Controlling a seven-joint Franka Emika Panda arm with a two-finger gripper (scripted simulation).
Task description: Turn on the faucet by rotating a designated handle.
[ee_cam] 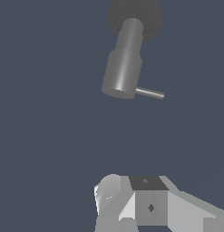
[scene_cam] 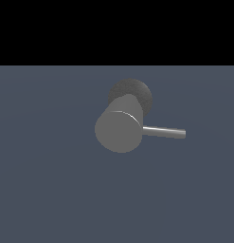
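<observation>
From the exterior view I see the faucet (scene_cam: 119,130), a stubby matte grey cylinder, standing on a darker speckled round base (scene_cam: 137,91) on the flat blue-grey floor (scene_cam: 42,180). It sits a little toward the exterior view's right of centre. The handle (scene_cam: 164,132), a thin straight grey metallic rod, sticks out of the cylinder's side toward the exterior view's right, nearly level and dipping only slightly at its tip. Nothing touches it, and I cannot find the arm in this view at all.

On my wrist view the same faucet (ee_cam: 123,68) shows as a stepped cylinder, a narrower neck rising from the speckled base (ee_cam: 149,16) into the wider head, with the rod (ee_cam: 149,93) projecting from the head's lower side. The gripper (ee_cam: 131,204), a blocky grey-and-white body, fills the near edge of that picture and is well apart from the faucet, with bare floor between them. Its fingertips are cut off by the frame, so I cannot tell whether the fingers are spread or pressed together.
</observation>
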